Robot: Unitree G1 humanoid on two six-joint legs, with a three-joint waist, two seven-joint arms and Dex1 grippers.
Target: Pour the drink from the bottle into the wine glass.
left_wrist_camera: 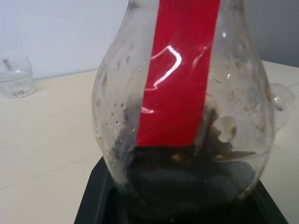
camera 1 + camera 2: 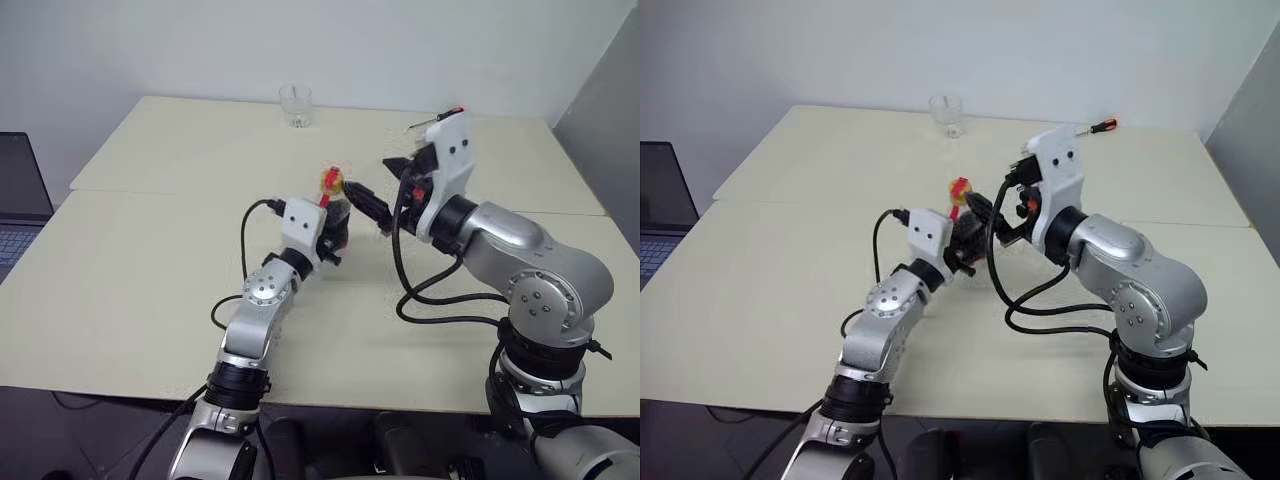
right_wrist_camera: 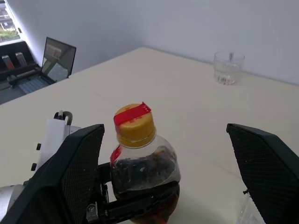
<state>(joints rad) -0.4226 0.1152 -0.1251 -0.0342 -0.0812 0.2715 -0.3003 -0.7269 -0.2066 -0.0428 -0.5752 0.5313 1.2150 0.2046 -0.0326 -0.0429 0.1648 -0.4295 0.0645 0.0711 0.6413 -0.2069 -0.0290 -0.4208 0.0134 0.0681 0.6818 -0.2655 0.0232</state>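
Observation:
My left gripper [image 2: 338,228] is shut on the lower body of the bottle [image 3: 140,163] and holds it upright above the table. The bottle is small, clear and rounded, with a red label [image 1: 180,74], a yellow cap [image 2: 330,181] and the dark drink [image 1: 187,177] low inside. My right gripper [image 3: 162,129] stands open just to the right of it at cap height, one finger [image 3: 70,172] on each side and neither touching it. The wine glass is mostly hidden behind my right arm. A clear rounded bit of glass [image 1: 281,100] beside the bottle may be part of it.
A short clear tumbler [image 2: 295,105] stands at the far edge of the cream table [image 2: 140,260]. A red-handled screwdriver [image 2: 1098,126] lies at the back right. A laptop [image 2: 20,200] sits off the table's left side.

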